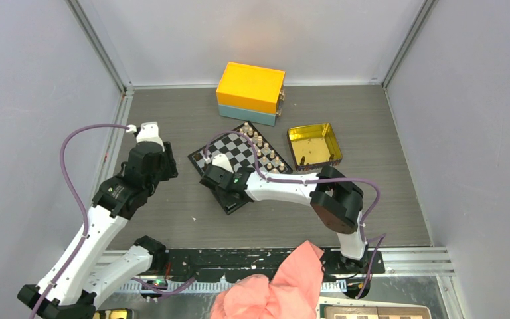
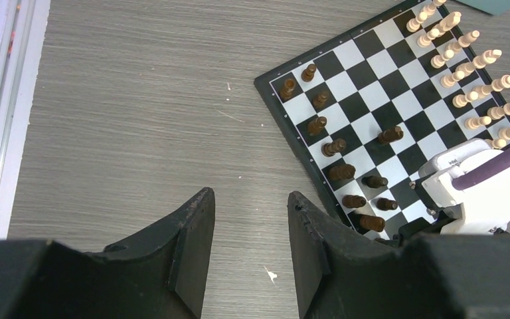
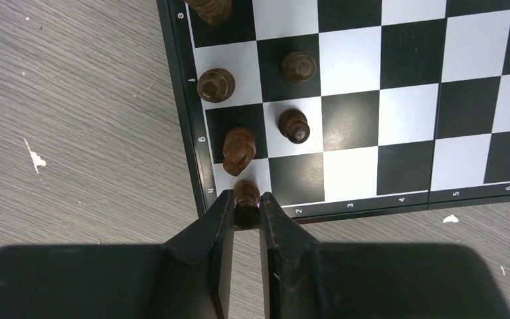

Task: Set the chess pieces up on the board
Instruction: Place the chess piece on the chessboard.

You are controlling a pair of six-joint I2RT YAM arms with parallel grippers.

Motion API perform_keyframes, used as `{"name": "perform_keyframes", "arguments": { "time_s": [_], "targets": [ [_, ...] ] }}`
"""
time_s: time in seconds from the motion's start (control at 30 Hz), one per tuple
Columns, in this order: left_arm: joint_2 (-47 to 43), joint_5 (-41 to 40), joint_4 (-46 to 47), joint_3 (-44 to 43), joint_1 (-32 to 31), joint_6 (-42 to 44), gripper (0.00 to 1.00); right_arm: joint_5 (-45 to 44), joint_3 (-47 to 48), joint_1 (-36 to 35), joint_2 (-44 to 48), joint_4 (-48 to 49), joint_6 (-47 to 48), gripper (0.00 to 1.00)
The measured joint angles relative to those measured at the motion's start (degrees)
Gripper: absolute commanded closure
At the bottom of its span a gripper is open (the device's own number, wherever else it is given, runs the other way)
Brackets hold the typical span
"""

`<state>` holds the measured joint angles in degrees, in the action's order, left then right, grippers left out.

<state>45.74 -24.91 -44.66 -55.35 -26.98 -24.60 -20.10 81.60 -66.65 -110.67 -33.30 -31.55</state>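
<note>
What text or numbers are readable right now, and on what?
"2 3 4 5 6": numerals along the lower border of the board, right wrist view.
Marks on its left border: too small to read reliably.
Small print on the black wrist part of the left arm: blurred, unreadable.
Nothing else legible.

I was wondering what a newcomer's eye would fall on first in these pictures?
Probably the bright orange-and-teal box at the back of the table, with the shiny gold tin just right of the board. Next, the right gripper, shut on a dark chess piece at a corner of the board, while light pieces line the opposite edge. The left gripper hangs open over the table, left of the board.
</note>
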Motion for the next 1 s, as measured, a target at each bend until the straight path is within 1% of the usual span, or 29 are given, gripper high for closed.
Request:
{"name": "perform_keyframes", "arguments": {
  "time_s": [0.07, 0.1, 0.2, 0.23, 0.37, 0.5, 0.73, 0.87, 1.0],
  "targets": [
    [-0.02, -0.02, 0.02, 0.00, 0.00, 0.00, 0.55, 0.00, -0.24, -0.04, 0.00, 0.13, 0.00, 0.92],
    [-0.02, -0.04, 0.02, 0.00, 0.00, 0.00, 0.55, 0.00, -0.35, -0.04, 0.00, 0.15, -0.02, 0.88],
    [-0.02, -0.04, 0.02, 0.00, 0.00, 0.00, 0.55, 0.00, -0.46, -0.09, 0.00, 0.33, 0.00, 0.70],
    [-0.02, -0.04, 0.02, 0.00, 0.00, 0.00, 0.55, 0.00, -0.48, -0.11, 0.00, 0.37, 0.00, 0.66],
    [-0.09, -0.04, 0.00, 0.00, 0.00, 0.00, 0.55, -0.02, -0.61, -0.13, 0.00, 0.59, 0.22, 0.58],
    [-0.31, -0.20, 0.02, 0.00, 0.00, 0.00, 0.54, 0.00, -0.63, -0.28, 0.02, 0.96, 0.42, 0.55],
    [-0.15, -1.01, 0.09, -0.07, 0.00, 0.98, 0.54, -1.11, -0.22, -0.57, 0.85, 0.42, 1.79, 0.55],
    [2.91, -0.70, 0.63, -2.05, 0.00, 2.16, 0.46, -4.52, 2.27, -0.48, 4.09, -2.12, 2.95, 0.55],
    [8.22, 1.33, 2.51, -4.81, 0.00, 3.63, 0.41, -7.80, 4.37, 1.73, 9.16, -3.56, 2.75, 0.55]
  ]
}}
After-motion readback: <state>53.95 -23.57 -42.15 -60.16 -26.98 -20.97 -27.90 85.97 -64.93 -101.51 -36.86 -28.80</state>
